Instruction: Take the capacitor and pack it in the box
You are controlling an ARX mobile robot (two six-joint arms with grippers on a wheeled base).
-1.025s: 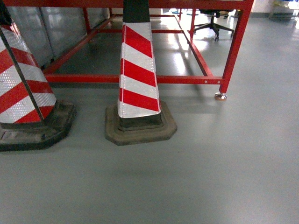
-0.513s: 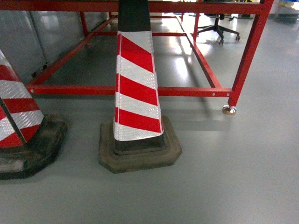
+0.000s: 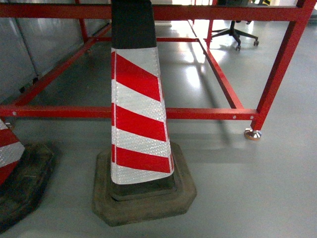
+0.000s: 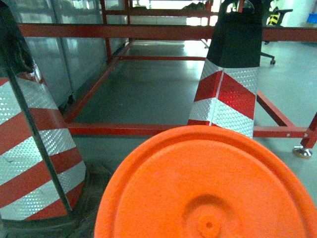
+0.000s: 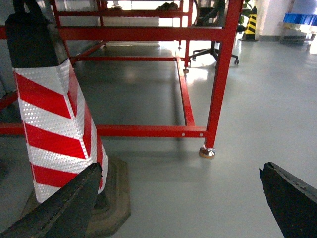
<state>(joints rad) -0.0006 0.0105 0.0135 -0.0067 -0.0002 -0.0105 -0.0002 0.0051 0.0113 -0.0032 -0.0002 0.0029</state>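
No box shows in any view. My right gripper [image 5: 181, 201] is open, its two dark fingertips [image 5: 64, 206] wide apart low in the right wrist view, with only bare grey floor between them. In the left wrist view the capacitor, a large round orange disc [image 4: 208, 188], fills the lower half and hides the left gripper's jaws. Neither gripper shows in the head view.
A red-and-white striped cone [image 3: 138, 119] on a dark rubber base stands right ahead, a second cone [image 3: 10, 153] at the left edge. Behind them runs a red steel frame [image 3: 208, 113] with a metal foot [image 3: 252, 134]. Grey floor [image 3: 257, 198] lies to the right.
The head view has closed in on the middle cone, which now looks larger and lower. The left cone has slid mostly out of frame; the frame's foot has dropped lower right.
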